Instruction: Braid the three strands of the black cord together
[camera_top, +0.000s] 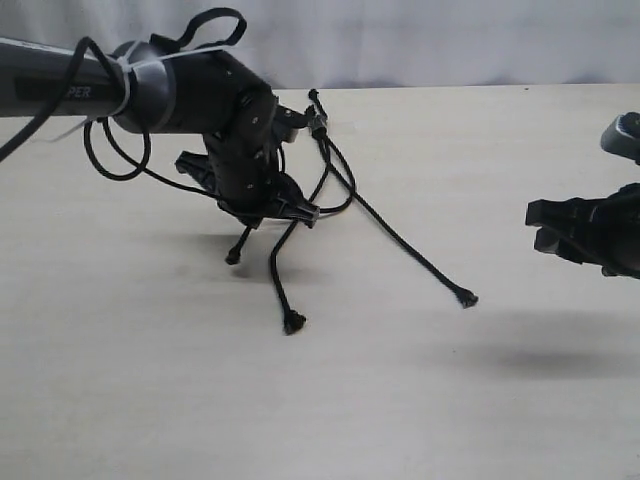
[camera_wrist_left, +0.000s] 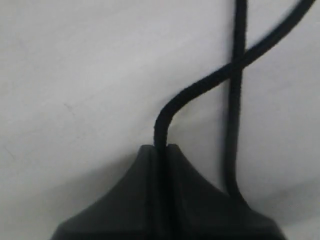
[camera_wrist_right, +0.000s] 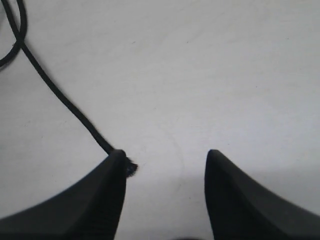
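The black cord lies on the pale table, its knot (camera_top: 318, 122) at the far side. The three strands fan out toward the front. One runs right to a flared tip (camera_top: 466, 298). The middle strand ends at a tip (camera_top: 293, 322). My left gripper (camera_top: 300, 212) is shut on the third strand (camera_wrist_left: 172, 107), which loops into it; a short end (camera_top: 234, 257) hangs below. In the left wrist view this strand crosses another strand (camera_wrist_left: 235, 125). My right gripper (camera_top: 545, 225) hovers open to the right, with the right strand's tip (camera_wrist_right: 131, 169) beside one finger (camera_wrist_right: 107, 190).
The table (camera_top: 150, 380) is pale wood with a white backdrop behind. Glossy arm cables (camera_top: 110, 150) loop off the left arm. The right gripper casts a shadow (camera_top: 530, 360) on the table.
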